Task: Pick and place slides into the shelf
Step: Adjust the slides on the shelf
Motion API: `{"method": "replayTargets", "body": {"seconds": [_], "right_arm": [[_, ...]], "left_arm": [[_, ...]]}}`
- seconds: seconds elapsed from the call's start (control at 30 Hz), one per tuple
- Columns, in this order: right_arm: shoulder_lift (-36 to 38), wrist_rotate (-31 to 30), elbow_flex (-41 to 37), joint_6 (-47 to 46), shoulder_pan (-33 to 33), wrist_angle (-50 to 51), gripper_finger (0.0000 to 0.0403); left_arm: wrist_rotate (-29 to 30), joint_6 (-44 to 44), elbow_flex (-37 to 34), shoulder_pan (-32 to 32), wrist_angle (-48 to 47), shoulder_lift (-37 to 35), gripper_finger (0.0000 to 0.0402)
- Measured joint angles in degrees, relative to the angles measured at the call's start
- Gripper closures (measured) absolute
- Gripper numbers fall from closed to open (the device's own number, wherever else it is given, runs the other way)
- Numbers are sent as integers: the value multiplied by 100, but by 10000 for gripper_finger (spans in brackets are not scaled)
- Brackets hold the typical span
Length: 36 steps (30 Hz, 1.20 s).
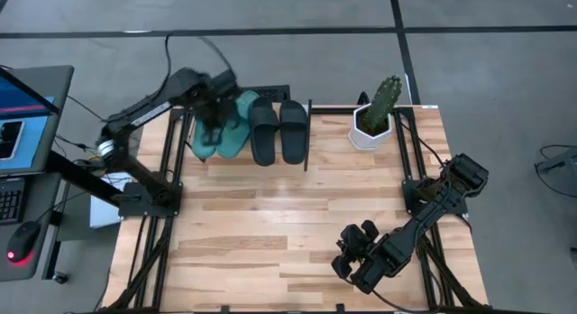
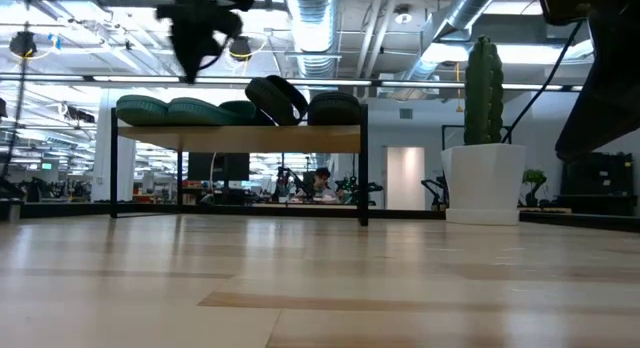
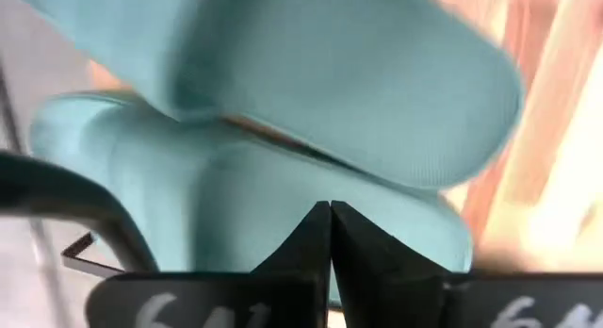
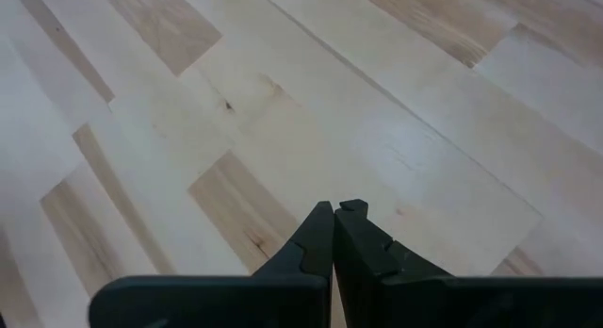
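Four ribbed rubber slides [image 1: 261,127] crowd the wood-topped shelf [image 2: 240,138].

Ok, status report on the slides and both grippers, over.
Left gripper shut, above teal slides. Right gripper shut, idle over table. All four slides on shelf; black pair alongside. Nothing obstructing.

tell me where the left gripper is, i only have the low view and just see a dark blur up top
Observer: The left gripper is above the teal slides on the shelf, fingers shut, holding nothing.
Operator: how many slides are up there
Observer: Four: the teal pair, with one overlapping the other, and a black pair beside them.
Operator: and the right arm
Observer: The right gripper waits over bare table near the front edge, shut and empty.
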State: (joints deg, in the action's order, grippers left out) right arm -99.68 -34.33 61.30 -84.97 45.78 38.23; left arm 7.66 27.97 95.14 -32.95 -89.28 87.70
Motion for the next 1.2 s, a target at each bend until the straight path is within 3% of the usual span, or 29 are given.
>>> {"method": "replayTargets", "body": {"seconds": [0.2,0.47,0.83,1.2], "right_arm": [[0,-4,0,-2,-4,-17,403],[0,-11,0,-3,-4,-104,403],[0,-17,0,-2,-4,-104,403],[0,-17,0,-2,-4,-104,403]], "left_arm": [[970,741,-1735,557,1886,-967,401],[1534,1717,-2743,793,3489,-1108,401],[1624,2084,-2980,844,4737,-1078,401],[1639,1373,-2980,822,5286,-1068,402]]}}
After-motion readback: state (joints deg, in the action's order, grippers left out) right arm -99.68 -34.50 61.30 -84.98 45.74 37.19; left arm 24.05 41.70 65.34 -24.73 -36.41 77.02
